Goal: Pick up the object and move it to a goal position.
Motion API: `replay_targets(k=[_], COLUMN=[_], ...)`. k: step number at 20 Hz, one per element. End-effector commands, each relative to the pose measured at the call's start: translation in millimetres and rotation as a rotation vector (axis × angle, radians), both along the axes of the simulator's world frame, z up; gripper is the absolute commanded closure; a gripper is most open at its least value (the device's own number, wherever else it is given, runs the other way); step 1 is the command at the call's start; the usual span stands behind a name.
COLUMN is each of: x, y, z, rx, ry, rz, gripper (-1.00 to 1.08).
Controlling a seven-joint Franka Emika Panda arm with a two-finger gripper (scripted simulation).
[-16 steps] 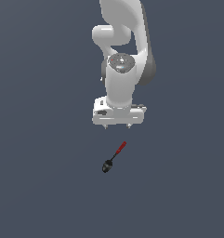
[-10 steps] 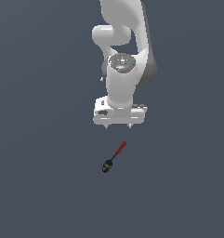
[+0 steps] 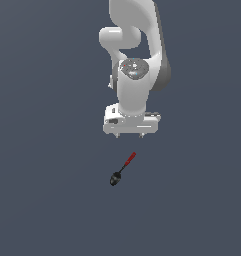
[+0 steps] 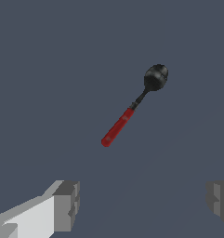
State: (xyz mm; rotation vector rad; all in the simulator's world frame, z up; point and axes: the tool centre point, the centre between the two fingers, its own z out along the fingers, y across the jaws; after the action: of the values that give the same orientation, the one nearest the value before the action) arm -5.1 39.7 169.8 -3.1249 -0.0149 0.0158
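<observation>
the jaws stand wide apart with nothing between them. the wrist view shows two grey fingers [image 4: 67, 204], one at each side of the frame, both cut off by the picture's edge, so only their tips are seen. the gripper [image 3: 131, 134] hangs pointing down; in the exterior view its two fingertips show only as small nubs under the white hand, too small to make out in detail.

there is one spoon [image 3: 122, 169], lying flat on the grey floor [image 3: 42, 200], apart from the gripper and untouched. it has one black round head, one thin dark shaft and one red handle. in the exterior view it lies slantwise just below the gripper, the red end nearer the gripper and toward the exterior view's right, the black head farther off and toward the exterior view's left. the wrist view shows the whole spoon [image 4: 132, 108], clear of both fingers.

there is one arm [image 3: 137, 60], white, its upper part cut off at the exterior view's top edge.
</observation>
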Motion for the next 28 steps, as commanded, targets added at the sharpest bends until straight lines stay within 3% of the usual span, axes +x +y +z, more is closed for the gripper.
replay_targets(k=[1,11,28], x=[1,16,61], y=[0,-4,-21], z=[-1,-20,-94], rx=[0.000,0.001,-0.014], ry=[0.000,0.001,-0.003], rz=[-0.005,-0.119,-0.508], gripper=[-0.92,-0.92,-0.92])
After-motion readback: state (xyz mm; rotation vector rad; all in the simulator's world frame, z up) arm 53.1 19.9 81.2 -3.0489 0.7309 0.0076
